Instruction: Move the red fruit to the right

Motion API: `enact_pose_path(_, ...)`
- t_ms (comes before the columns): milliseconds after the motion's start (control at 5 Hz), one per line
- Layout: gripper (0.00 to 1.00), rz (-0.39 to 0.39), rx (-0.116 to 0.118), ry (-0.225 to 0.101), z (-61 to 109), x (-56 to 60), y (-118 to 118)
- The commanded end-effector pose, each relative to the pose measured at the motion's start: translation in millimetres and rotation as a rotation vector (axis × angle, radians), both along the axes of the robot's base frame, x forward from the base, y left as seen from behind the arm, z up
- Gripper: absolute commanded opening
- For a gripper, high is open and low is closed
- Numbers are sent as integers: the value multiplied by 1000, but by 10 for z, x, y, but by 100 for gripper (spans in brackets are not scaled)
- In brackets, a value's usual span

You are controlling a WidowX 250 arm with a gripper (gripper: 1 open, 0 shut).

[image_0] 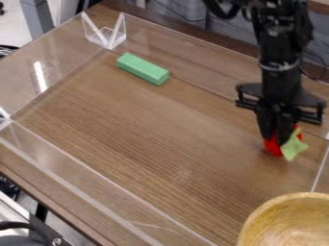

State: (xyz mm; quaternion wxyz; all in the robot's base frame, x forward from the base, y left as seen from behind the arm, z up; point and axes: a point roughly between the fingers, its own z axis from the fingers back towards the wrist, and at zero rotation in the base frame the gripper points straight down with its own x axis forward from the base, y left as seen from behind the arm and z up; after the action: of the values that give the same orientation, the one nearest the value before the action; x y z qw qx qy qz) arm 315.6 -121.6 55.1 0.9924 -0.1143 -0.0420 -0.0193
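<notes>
Black gripper (276, 140) points steeply down near the wooden tray's (141, 144) right edge, its fingers pinching the red fruit (286, 146). That strawberry sits just over the wood, long axis slanted, light-green cap toward lower right, well apart from the green block (142, 68).

Single fixed view, set above and in front of the wooden table (141, 125), looking down at a slant across it. The frame takes in most of the tabletop and its clear low walls (52, 72), from the near edge at lower left to the far corner at the top. The arm (280, 43) enters from the upper right, so the camera faces it from across the table. A wooden bowl (293, 223) is cut off at the lower right corner. Middle distance; small detail is soft.
</notes>
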Motion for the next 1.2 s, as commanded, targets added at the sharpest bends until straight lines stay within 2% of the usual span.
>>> enact_pose_path(0, 0, 46, 4, -42, -61, 52, -57)
enact_pose_path(600, 0, 135, 17, -81, -146, 43, 35)
enact_pose_path(1000, 0, 101, 24, -101, 38, 132, 151)
